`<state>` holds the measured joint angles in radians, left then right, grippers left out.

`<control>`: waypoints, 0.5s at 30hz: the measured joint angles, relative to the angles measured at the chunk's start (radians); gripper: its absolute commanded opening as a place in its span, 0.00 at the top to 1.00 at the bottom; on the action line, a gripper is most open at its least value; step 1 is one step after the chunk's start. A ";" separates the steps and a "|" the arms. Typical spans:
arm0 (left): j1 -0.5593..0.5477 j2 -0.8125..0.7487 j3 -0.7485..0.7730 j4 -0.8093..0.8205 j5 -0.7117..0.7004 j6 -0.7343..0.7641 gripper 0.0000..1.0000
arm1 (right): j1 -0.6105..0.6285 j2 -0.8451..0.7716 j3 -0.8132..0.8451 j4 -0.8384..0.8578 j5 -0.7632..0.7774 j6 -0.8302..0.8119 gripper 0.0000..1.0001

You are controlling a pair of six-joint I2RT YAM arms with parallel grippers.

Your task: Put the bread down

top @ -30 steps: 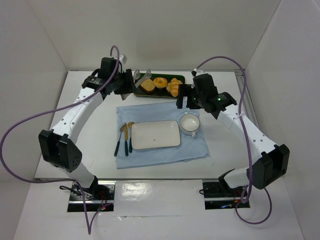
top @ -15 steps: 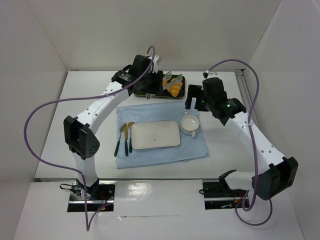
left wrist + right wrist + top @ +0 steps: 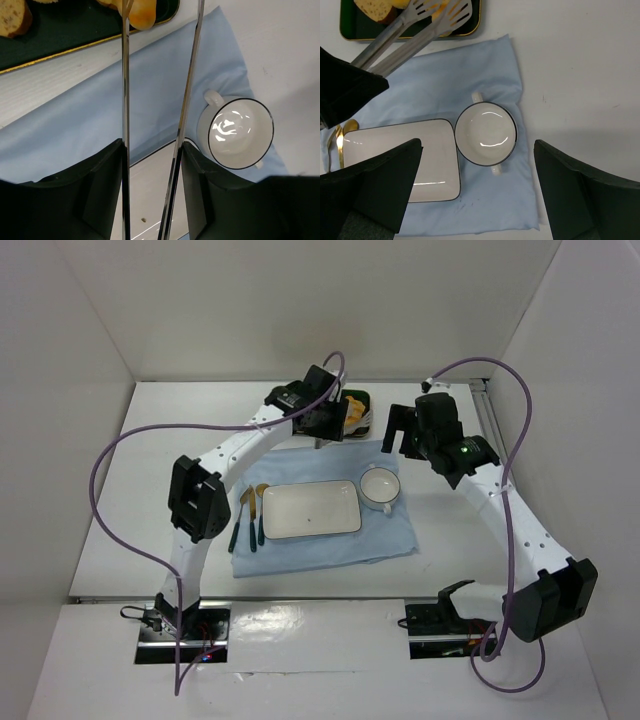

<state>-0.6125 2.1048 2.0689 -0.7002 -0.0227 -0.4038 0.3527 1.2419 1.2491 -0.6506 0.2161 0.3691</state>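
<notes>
My left gripper is part open around a pair of metal tongs, whose two arms run between its fingers. The slotted tong tips rest at a golden-yellow bread roll on the right end of the dark green tray. The roll also shows in the top view. I cannot tell if the tongs pinch it. My right gripper is open wide and empty, hovering above the white cup.
A white rectangular plate and the cup sit on a light blue cloth. Gold and teal cutlery lies left of the plate. A brown toast slice lies on the tray's left part.
My left arm has swung right along the tray, carrying the tongs from its left end to its right end. My right gripper has drifted slightly right and back.
</notes>
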 measured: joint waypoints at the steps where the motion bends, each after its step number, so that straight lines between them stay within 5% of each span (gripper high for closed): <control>1: -0.001 0.010 0.004 -0.006 -0.009 -0.004 0.41 | 0.000 0.000 0.000 0.000 0.002 0.000 0.00; 15: -0.006 0.040 0.034 -0.011 -0.084 -0.032 0.41 | -0.019 -0.008 0.000 0.000 0.005 0.000 0.00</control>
<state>-0.6186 2.1445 2.1033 -0.7113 -0.1066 -0.4362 0.3332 1.2339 1.2491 -0.6506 0.2207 0.3691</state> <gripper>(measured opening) 0.597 0.999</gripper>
